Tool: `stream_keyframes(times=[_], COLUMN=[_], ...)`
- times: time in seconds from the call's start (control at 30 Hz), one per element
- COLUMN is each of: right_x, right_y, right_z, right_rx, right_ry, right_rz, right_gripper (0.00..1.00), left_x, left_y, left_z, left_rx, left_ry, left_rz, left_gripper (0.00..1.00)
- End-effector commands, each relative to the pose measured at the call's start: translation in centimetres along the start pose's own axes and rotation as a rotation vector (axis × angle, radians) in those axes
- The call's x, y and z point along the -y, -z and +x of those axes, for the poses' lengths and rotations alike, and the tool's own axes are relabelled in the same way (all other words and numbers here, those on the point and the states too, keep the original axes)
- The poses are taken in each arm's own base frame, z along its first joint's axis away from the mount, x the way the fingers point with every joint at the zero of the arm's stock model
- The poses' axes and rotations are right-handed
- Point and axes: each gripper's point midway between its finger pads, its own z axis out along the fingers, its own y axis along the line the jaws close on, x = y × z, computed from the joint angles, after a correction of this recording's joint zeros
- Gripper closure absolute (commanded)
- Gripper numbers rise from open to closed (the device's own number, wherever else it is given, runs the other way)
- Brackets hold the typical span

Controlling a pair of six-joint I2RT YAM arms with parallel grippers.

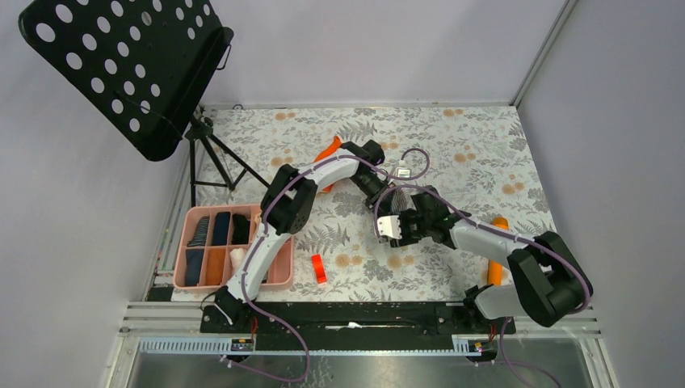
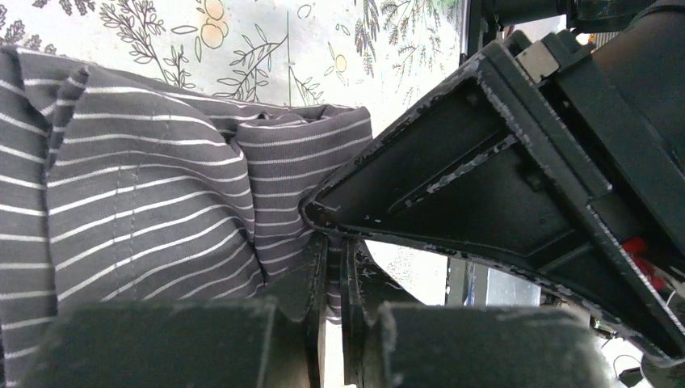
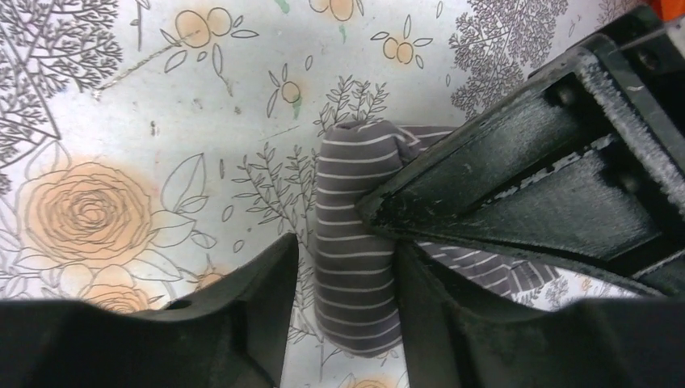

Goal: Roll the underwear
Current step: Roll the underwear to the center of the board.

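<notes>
Music stand is up and left of the pink tray. The tray's right side is hidden under the left arm. Folded garments fill its compartments, dark, orange and pale, too small to sort.

Red block lies just right of the tray. Orange garment is up and right of it, half covered by the arm.

Further right of the tray, mid-table, is the grey striped underwear, one end rolled into a tube. From above, both grippers mask most of it.

Left gripper: fingers pressed together, pinching a fold of the striped cloth.

Right gripper: fingers spread, straddling the rolled end, with a gap showing at one finger.

Orange cylinder is far right of the tray, its middle hidden by the right arm.
</notes>
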Motion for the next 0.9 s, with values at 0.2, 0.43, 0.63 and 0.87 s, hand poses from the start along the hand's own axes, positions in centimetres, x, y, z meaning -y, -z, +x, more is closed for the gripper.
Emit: stream_keyframes(times=[0.2, 0.43, 0.63, 0.87], right_x=[-1.8, -3.4, -2.9, -2.1], right_y=[0.2, 1.5, 1.7, 0.1], right_z=[-1.3, -2.4, -1.8, 1.8], right_rx=[0.002, -0.003, 0.003, -0.072], right_ry=[-0.088, -0.274, -0.569, -0.918], right_rz=[-0.222, -0.377, -0.452, -0.598], right_gripper=[0.97, 1.0, 1.0, 1.0], left_x=[-3.3, -0.9, 2.6, 6.5], left_y=[3.9, 15.1, 19.2, 20.6], left_z=[-1.8, -5.1, -5.9, -6.8], left_rx=[0.1, 0.316, 0.382, 0.474], left_ry=[0.008, -0.074, -0.204, -0.471], left_rz=[-0.13, -0.292, -0.456, -0.651], left_gripper=[0.75, 0.64, 0.64, 0.62])
